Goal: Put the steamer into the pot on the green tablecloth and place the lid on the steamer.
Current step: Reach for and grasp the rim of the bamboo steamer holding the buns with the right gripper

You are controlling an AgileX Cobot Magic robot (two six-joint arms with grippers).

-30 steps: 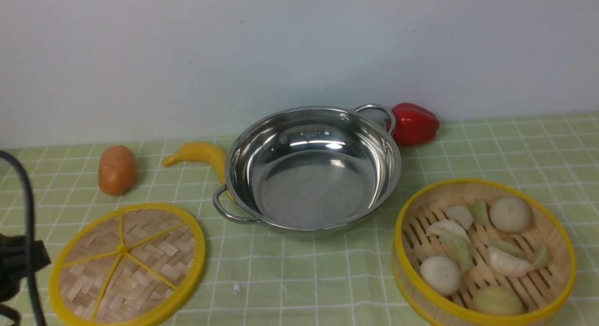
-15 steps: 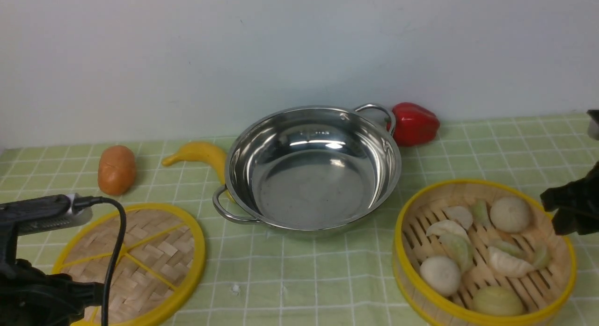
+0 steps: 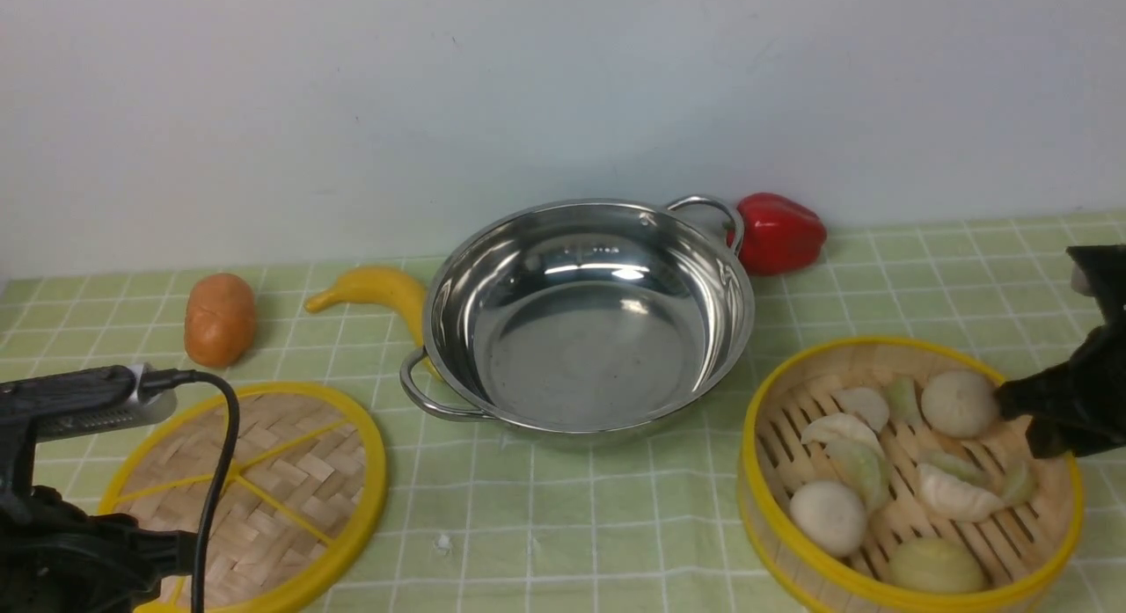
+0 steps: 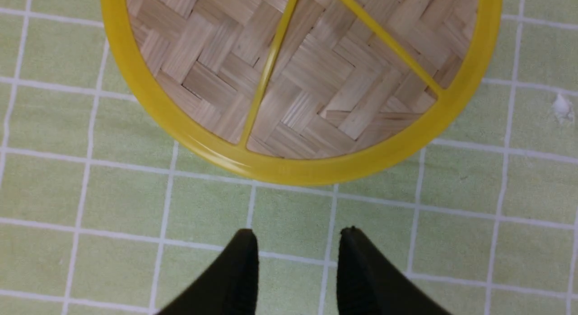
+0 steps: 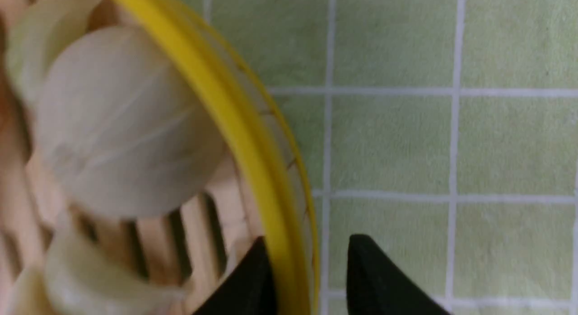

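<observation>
1 ea: pot [image 3: 589, 332], lid [image 3: 290, 472], steamer [image 3: 748, 446], banana [image 3: 378, 289], pepper [image 3: 778, 233]

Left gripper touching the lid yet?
Apart. The left wrist view shows both fingertips of the left gripper stopping short of the lid, with a strip of green tablecloth visible between them and its yellow rim.
</observation>
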